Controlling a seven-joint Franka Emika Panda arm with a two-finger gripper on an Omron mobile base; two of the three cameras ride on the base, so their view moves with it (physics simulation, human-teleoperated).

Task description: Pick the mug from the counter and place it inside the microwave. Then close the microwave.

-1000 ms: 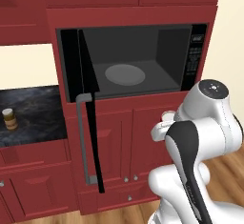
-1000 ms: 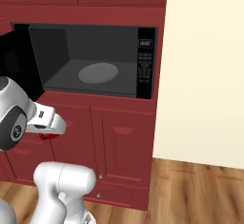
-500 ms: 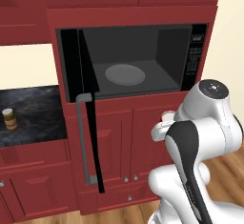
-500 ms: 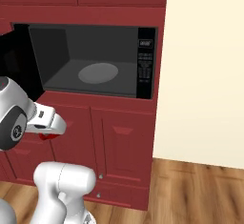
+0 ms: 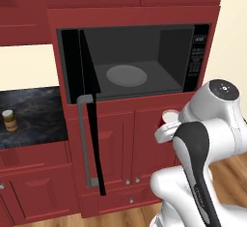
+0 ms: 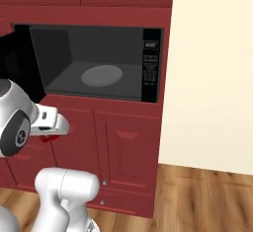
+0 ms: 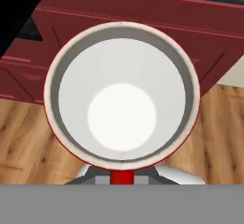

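Left base: microwave (image 5: 140,59) door open, mug (image 5: 169,117) just below its front edge, by arm. Right base: gripper (image 6: 49,138) w/ red mug. Hand view: mug (image 7: 121,94) rim-up, gripper clamped on it.

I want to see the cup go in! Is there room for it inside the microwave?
Yes. The microwave stands open, and its dark floor is bare all around the grey round plate, between the side walls. The plate is bare too. The gripper holds the mug below that opening, in front of the red cabinet doors. On the counter a small jar sits near the left edge.
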